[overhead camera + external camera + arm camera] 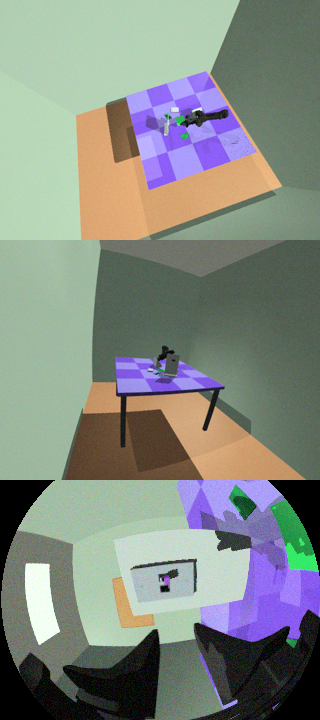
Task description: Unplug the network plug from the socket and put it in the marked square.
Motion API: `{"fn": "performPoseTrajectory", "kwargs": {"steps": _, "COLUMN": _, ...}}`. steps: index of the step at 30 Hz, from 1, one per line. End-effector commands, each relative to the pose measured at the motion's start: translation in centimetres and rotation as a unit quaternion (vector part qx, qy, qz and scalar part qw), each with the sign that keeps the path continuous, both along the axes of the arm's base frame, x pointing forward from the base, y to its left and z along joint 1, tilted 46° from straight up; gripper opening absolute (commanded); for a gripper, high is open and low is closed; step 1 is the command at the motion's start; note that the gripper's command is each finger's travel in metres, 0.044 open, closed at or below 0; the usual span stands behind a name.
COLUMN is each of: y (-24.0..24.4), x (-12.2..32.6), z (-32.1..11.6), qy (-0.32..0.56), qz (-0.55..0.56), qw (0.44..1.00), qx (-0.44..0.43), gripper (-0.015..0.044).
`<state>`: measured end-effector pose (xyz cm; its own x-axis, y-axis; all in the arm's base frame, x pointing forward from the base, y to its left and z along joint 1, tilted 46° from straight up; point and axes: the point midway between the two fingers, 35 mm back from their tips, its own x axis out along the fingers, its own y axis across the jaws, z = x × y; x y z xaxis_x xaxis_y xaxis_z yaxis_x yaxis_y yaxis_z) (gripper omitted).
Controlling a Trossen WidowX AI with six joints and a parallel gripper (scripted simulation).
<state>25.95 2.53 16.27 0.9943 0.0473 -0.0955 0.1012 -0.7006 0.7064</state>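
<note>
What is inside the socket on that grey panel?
The wrist view shows a small dark and purple plug sitting in the panel. Its part inside the socket is hidden, and its thin tab is too small to make out. The gripper holds nothing.

Purple checkered bench (186, 165), mid-frame in top view: upright panel (166, 128), white card (174, 109), green squares (184, 136) lie near centre.

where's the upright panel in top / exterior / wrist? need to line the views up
Top: upright panel seen edge-on as a thin pale sliver, just left of the gripper, mid-table.
Exterior: grey slab standing mid-table, its back to the camera, the arm behind it.
Wrist: pale rectangle at centre, above the fingers, with the plug dark in its middle.
Shared landmark: the green patch on the table beside the panel.
</note>
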Motion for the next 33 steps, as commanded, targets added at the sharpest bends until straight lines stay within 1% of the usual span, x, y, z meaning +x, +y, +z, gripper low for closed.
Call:
{"fn": "performPoseTrajectory", "kwargs": {"steps": 1, "y": 0.0, "x": 0.3, "z": -0.1, "qy": 0.001, "qz": -0.001, "qw": 1.0, "qx": 0.006, "gripper": 0.0156}}
{"fn": "performPoseTrajectory", "kwargs": {"steps": 33, "y": -0.8, "x": 5.3, "z": -1.6, "qy": 0.0, "qz": -0.001, "qw": 1.0, "qx": 0.005, "gripper": 0.0156}}
